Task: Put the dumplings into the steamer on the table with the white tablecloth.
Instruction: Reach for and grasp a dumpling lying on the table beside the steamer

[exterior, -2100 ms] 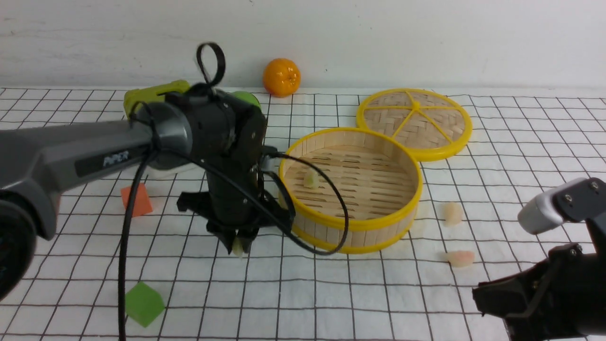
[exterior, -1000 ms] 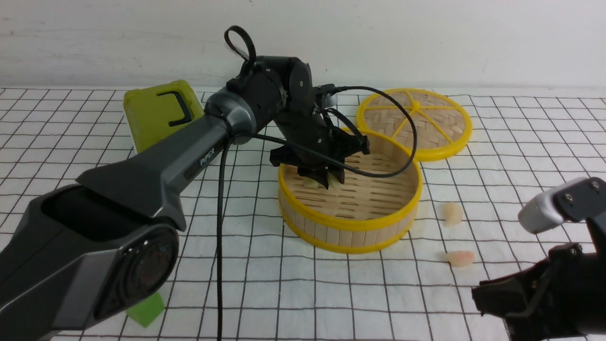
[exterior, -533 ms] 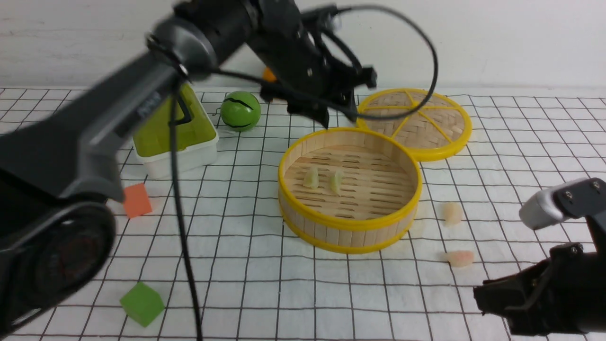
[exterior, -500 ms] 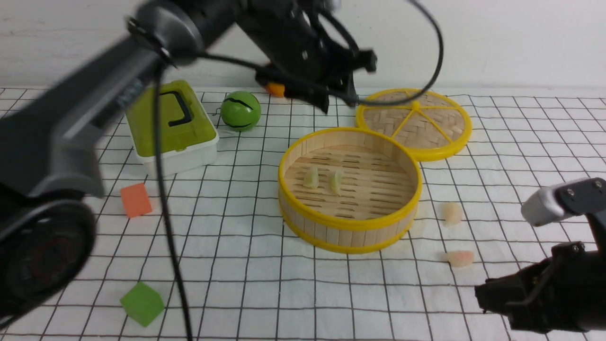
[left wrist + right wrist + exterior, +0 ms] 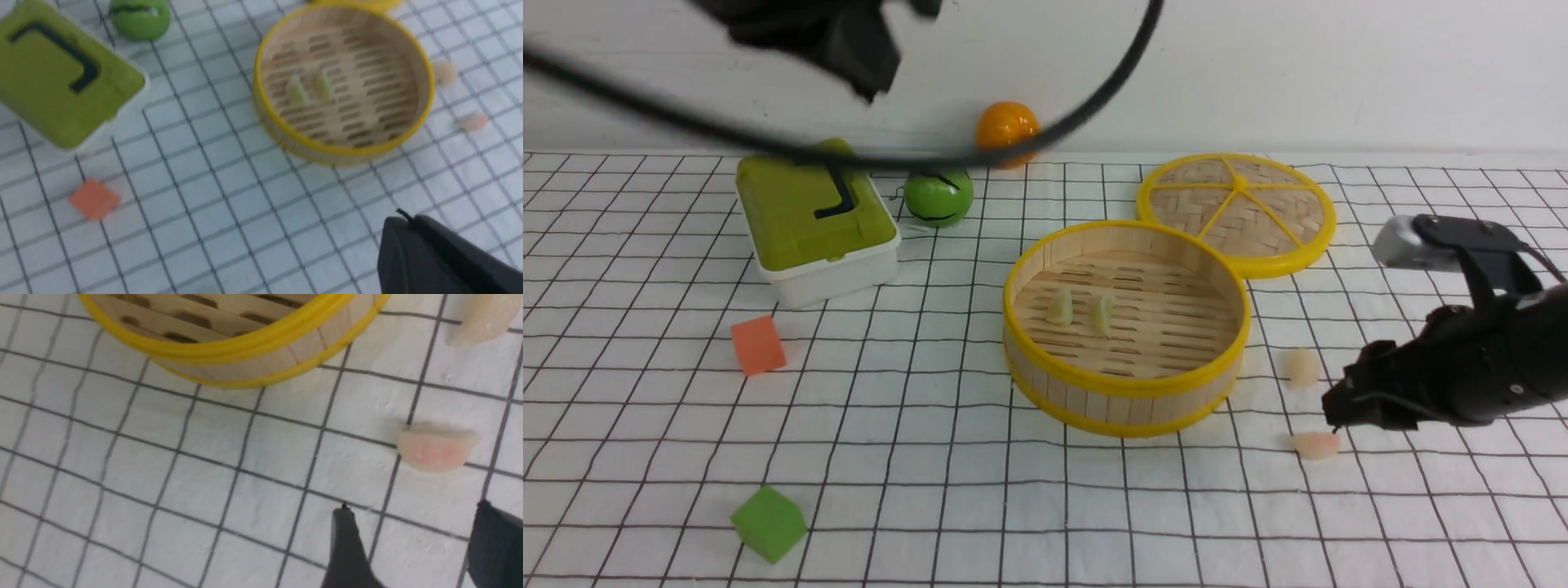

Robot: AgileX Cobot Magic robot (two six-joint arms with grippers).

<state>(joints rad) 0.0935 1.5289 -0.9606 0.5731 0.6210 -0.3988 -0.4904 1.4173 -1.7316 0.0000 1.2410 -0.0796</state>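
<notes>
1. My right gripper (image 5: 413, 506), jaws apart and holding nothing, hovers near the pink dumpling (image 5: 435, 449) on the white tablecloth (image 5: 931, 457), not yet around it. Closing off-centre could flick the slick crescent away or pinch the wrinkled cloth.
2. It looks soft and translucent, so a hard squeeze may squash it.
3. The green dumplings (image 5: 1059, 308) lie on the steamer (image 5: 1127, 384)'s slatted bamboo floor. The cream dumpling (image 5: 1303, 367) sits just beside its yellow rim.
4. My left gripper (image 5: 398, 228) is closed and empty, raised well apart.
</notes>
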